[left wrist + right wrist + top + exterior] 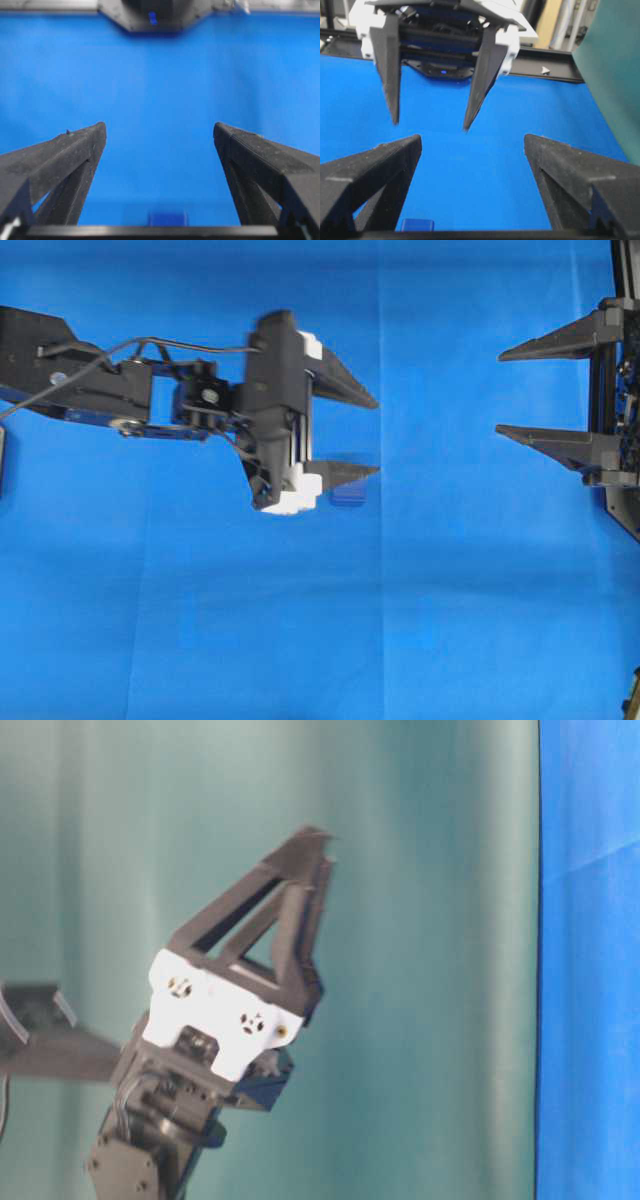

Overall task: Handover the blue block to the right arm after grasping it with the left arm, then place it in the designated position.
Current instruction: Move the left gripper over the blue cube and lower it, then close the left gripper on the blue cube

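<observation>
The blue block (348, 492) lies on the blue cloth, just beside the lower finger of my left gripper (376, 437). That gripper, on white brackets, is open and empty, with its fingers pointing right. In the left wrist view the block (167, 218) shows low between the spread fingers (159, 127). My right gripper (499, 392) is open and empty at the right edge, facing the left one across a wide gap. In the right wrist view (472, 139) the left gripper (430, 125) faces it, and the block (417, 225) shows at the bottom left.
Blue cloth (200, 620) covers the table. The left arm and its cables (90, 380) reach in from the left. The table-level view shows the left gripper (315, 840) against a teal backdrop. A black frame rail (545, 62) runs behind the left arm.
</observation>
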You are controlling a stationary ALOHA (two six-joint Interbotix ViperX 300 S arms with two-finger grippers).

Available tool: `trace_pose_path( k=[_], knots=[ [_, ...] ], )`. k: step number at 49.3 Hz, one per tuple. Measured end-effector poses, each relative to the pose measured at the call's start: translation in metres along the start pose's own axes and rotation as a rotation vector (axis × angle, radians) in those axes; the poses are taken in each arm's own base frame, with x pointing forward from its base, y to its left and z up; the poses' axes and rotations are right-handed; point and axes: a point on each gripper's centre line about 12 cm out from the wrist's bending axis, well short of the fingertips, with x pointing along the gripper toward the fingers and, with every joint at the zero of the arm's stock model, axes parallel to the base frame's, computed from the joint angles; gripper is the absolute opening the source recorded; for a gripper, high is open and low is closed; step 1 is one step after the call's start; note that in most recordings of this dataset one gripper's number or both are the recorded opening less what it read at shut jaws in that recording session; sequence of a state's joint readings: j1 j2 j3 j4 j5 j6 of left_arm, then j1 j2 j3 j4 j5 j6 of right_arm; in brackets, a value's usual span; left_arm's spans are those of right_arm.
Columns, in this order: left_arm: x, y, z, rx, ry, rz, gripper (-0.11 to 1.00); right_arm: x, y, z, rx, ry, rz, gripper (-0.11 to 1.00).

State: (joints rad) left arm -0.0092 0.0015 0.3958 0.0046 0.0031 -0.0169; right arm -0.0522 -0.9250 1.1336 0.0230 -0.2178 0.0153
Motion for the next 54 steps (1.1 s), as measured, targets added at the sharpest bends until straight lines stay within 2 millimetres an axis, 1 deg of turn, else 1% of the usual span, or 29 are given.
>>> trace_pose_path(
  k=[12, 20, 25, 32, 43, 54],
  knots=[
    [0.022, -0.01, -0.003, -0.01, 0.269, -0.01, 0.92, 0.0, 0.0, 0.0, 0.001, 0.0, -0.002, 0.96],
    [0.029, -0.019, 0.001, 0.003, 0.389, -0.023, 0.92, 0.0, 0.0, 0.0, 0.001, 0.001, -0.002, 0.96],
    [0.032, -0.02, 0.002, 0.005, 0.444, -0.022, 0.92, 0.001, -0.001, 0.0, 0.001, 0.004, -0.004, 0.96],
    [0.033, -0.02, 0.002, 0.009, 0.481, -0.021, 0.92, 0.001, -0.001, -0.001, 0.0, 0.008, -0.003, 0.96],
    [0.033, -0.013, 0.003, -0.004, 0.488, -0.008, 0.92, 0.002, -0.001, -0.003, 0.001, 0.017, -0.004, 0.96],
    [0.033, -0.012, 0.003, -0.001, 0.488, -0.007, 0.92, 0.002, -0.001, -0.003, 0.001, 0.015, -0.004, 0.96]
  ],
)
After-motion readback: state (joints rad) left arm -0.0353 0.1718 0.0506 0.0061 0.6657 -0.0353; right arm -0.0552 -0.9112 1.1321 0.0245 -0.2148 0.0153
